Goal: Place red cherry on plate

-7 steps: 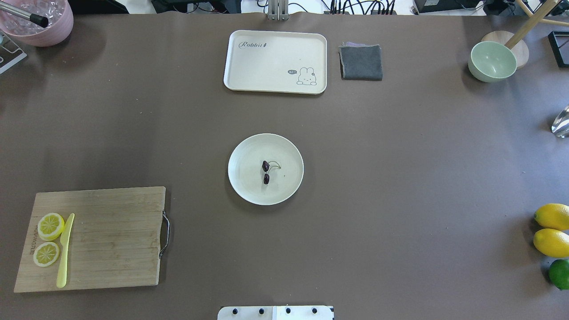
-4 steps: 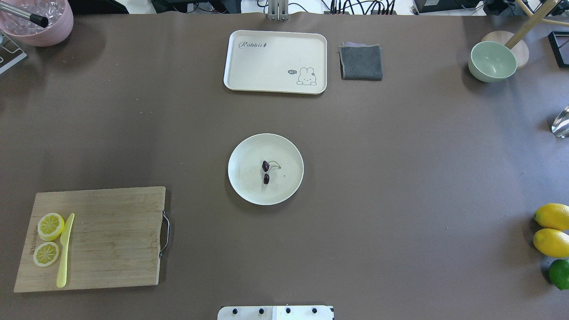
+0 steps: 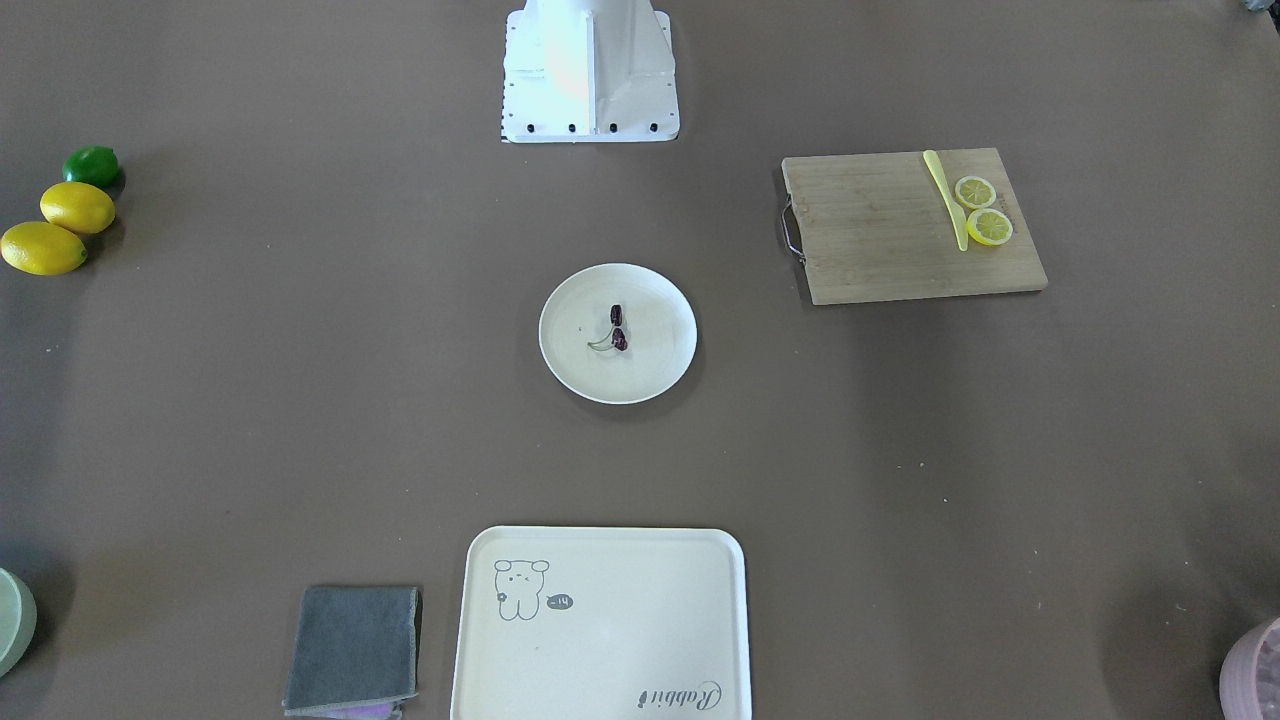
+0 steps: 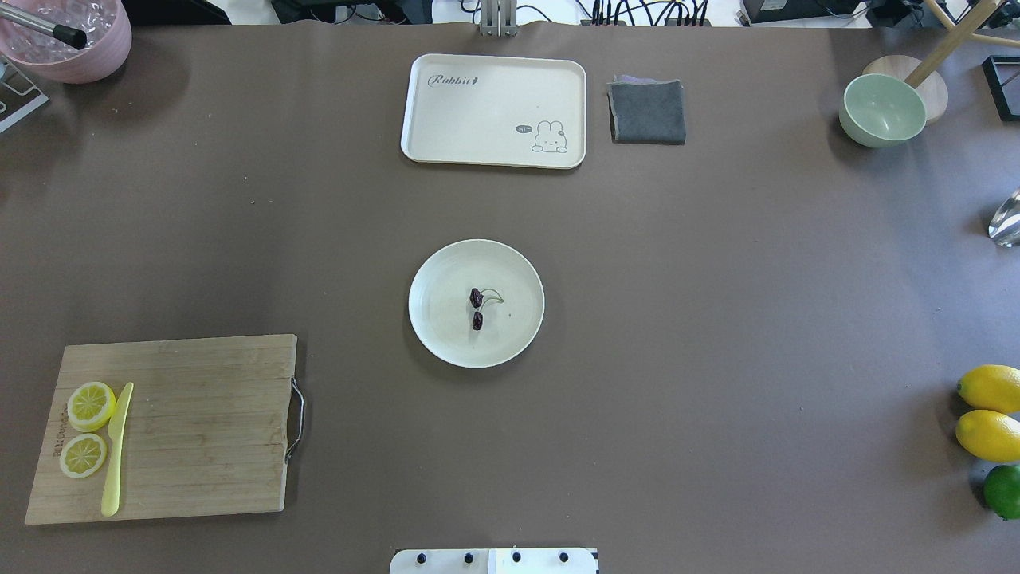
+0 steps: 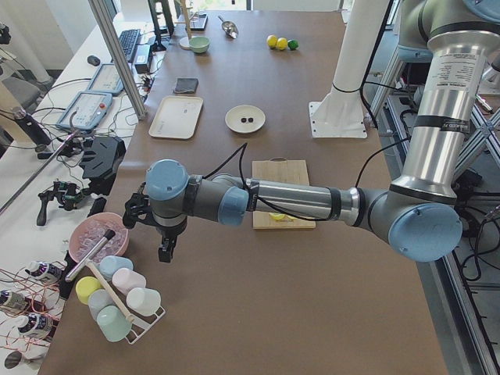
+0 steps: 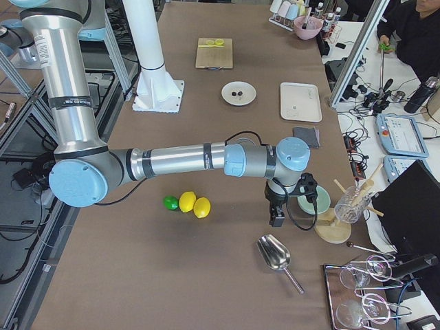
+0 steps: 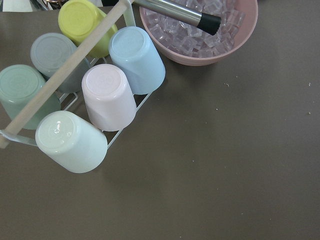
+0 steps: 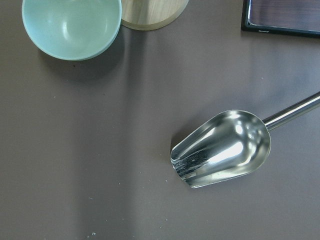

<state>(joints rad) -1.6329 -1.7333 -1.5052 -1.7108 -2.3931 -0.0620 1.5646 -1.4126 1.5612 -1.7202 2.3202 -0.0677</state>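
Observation:
The red cherry (image 4: 476,299), a pair of tiny dark fruits on thin stems, lies near the middle of the round cream plate (image 4: 443,335) at the table's centre, also seen as cherry (image 3: 616,314) on plate (image 3: 662,368). Neither gripper is near it. In the exterior left view my left gripper (image 5: 166,251) hangs at the table's end by the cup rack. In the exterior right view my right gripper (image 6: 276,218) hangs over the other end near the metal scoop. Neither shows its fingers elsewhere, so I cannot tell if they are open or shut.
A cream tray (image 4: 494,110) and grey cloth (image 4: 647,112) lie at the far side. A cutting board (image 4: 199,430) holds lemon slices and a yellow knife. Lemons and a lime (image 4: 990,414), a green bowl (image 4: 882,110), a scoop (image 8: 222,149), pink ice bowl (image 7: 200,30) and cups (image 7: 107,97) sit at the ends.

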